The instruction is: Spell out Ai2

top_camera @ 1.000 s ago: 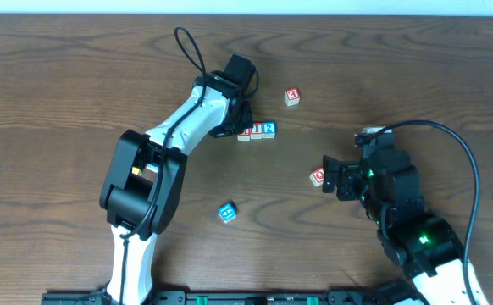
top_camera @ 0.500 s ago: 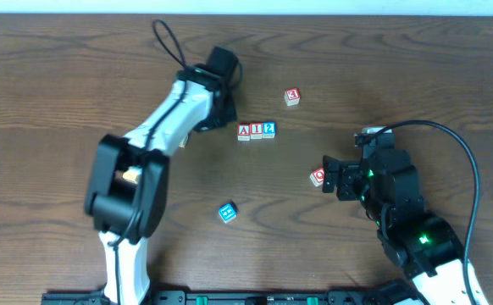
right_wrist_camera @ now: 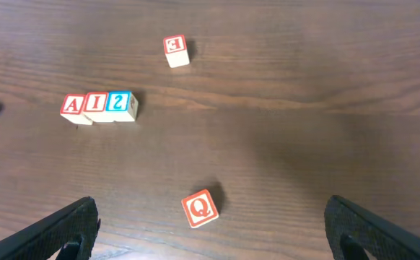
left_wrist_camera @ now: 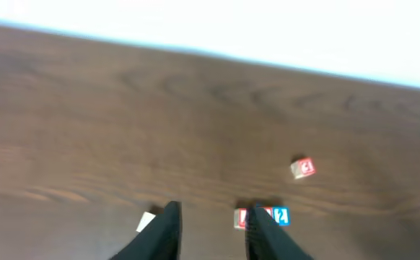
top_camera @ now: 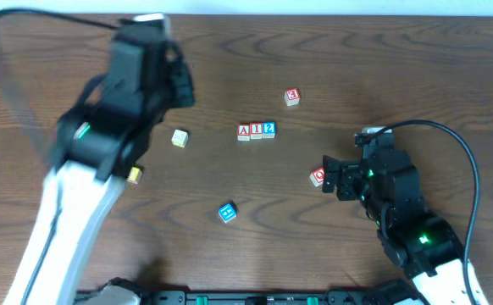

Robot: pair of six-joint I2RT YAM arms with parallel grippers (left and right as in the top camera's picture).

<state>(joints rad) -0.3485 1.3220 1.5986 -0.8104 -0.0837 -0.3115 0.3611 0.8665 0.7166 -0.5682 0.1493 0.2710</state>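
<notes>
The left fingers (left_wrist_camera: 163, 232) stand parted with nothing gripped and bare bench (left_wrist_camera: 87, 130) showing between them. Their own view is blurred, and one finger covers the near end of the row of blocks. The right fingers (right_wrist_camera: 69, 230) are released and spread wide, one at each lower corner of the right wrist view. The Q block (right_wrist_camera: 200, 208) lies on the bench just ahead of them, touching neither, with a red Q on its white top face. Farther out, near the middle of the bench, the A block (right_wrist_camera: 72, 107), the I block (right_wrist_camera: 96, 104) and the 2 block (right_wrist_camera: 120, 102) sit side by side and touching. They form one straight row that reads A I 2, with the letters in red and the digit on blue. The row lies well apart from both pairs of fingers. Beyond its 2 end a lone red block (right_wrist_camera: 175, 49) rests apart; its character is turned sideways and I cannot tell what it is. A pale block (top_camera: 179, 137) lies off the A end, near but not touching, and the right wrist view catches only its edge. Only the overhead view shows the blue block (top_camera: 226, 213), which is nearer the front of the bench with a marking too small to read. That view also shows the left arm (top_camera: 94, 144) as a blur over the left side.
</notes>
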